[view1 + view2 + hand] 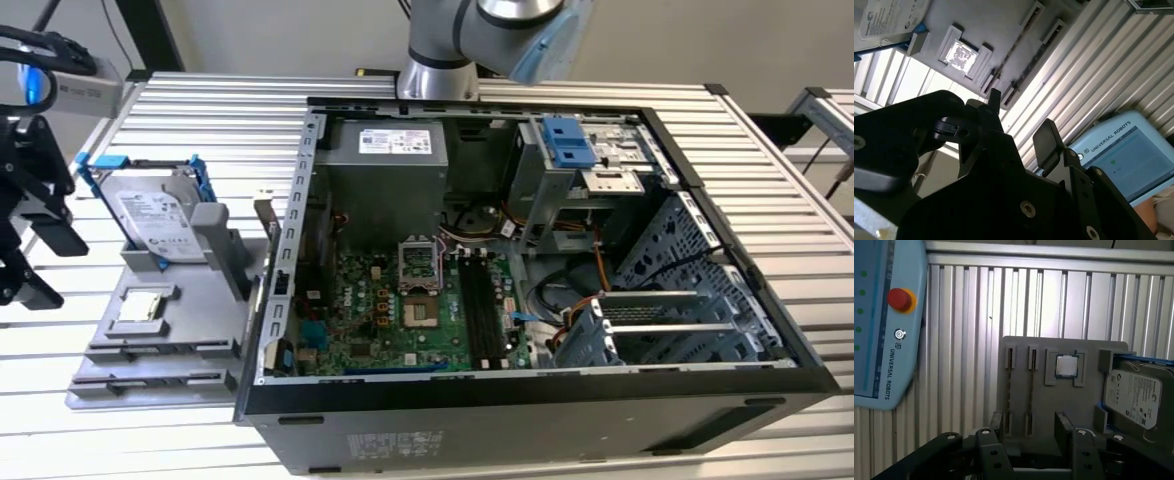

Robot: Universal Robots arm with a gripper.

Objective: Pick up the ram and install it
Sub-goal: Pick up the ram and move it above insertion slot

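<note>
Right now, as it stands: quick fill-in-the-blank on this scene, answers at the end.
1. On the gripper, the jaws stand ___, holding nothing.
2. ___ ram sticks lie in the gray tray.
3. The processor chip sits between the ram sticks and the ___.
4. In the exterior view, the tray stands to the ___ of the computer case.
Missing: open; two; hard drive; left.

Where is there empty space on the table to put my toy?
Bare table slats lie in front of the grey holder, and behind it up to the far edge. Slats on the exterior view's right of the computer case are free too. Inside the case it is crowded.
</note>
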